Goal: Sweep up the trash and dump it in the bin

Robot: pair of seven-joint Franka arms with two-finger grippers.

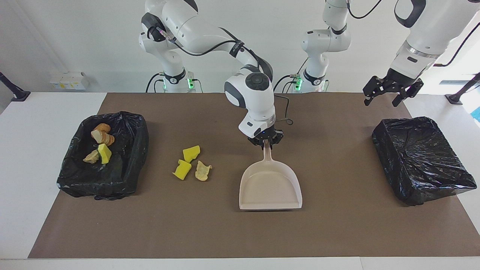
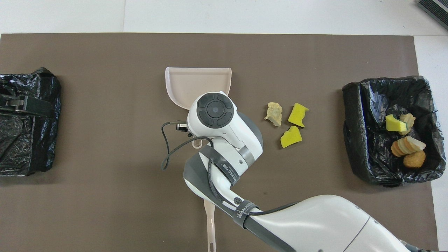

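Overhead view, right arm [image 2: 224, 168] strap reads "WANJEE"

open mat around scraps [image 1: 191, 165], dustpan [image 1: 270, 187] beside (bins flanking)

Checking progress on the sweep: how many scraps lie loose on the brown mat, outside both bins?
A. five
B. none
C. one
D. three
D: two yellow sponge chunks and one tan bread piece lie on the mat beside the dustpan; the others are in the bin.

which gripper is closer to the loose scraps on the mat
Right. The right gripper holds the dustpan handle beside the scraps; the left gripper hangs open above the empty bin.
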